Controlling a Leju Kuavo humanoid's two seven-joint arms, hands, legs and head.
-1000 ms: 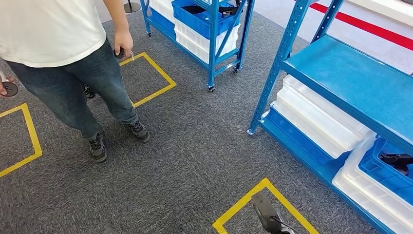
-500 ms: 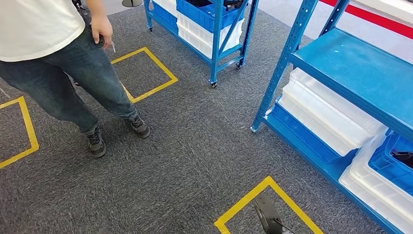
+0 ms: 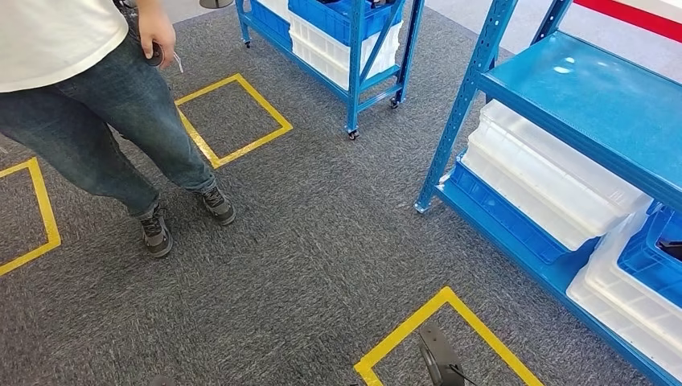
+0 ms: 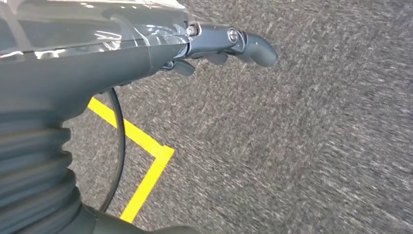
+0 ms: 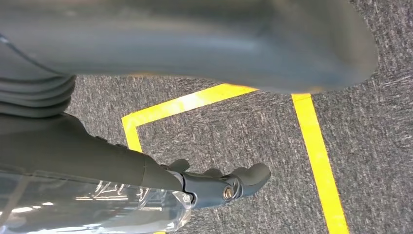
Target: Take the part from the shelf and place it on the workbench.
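A blue rack [image 3: 579,96] stands at the right, with white bins [image 3: 547,181] and a blue bin [image 3: 655,257] on its low shelf. A dark part [image 3: 674,248] peeks out of that blue bin at the picture's edge. My right hand [image 3: 438,360] hangs low over a yellow floor square, and the right wrist view shows it [image 5: 219,185] holding nothing, fingers stretched out. My left hand [image 4: 229,44] also hangs over the carpet with straight fingers and nothing in it.
A person in jeans [image 3: 96,121] stands at the left, holding a small dark object [image 3: 155,53]. A second, wheeled blue rack [image 3: 354,48] with blue and white bins stands at the back. Yellow tape squares [image 3: 233,121] mark the grey carpet.
The whole picture has shifted as the camera moved, bringing the right rack slightly closer. The person has stepped further toward the left edge. My hands still hang with nothing in them.
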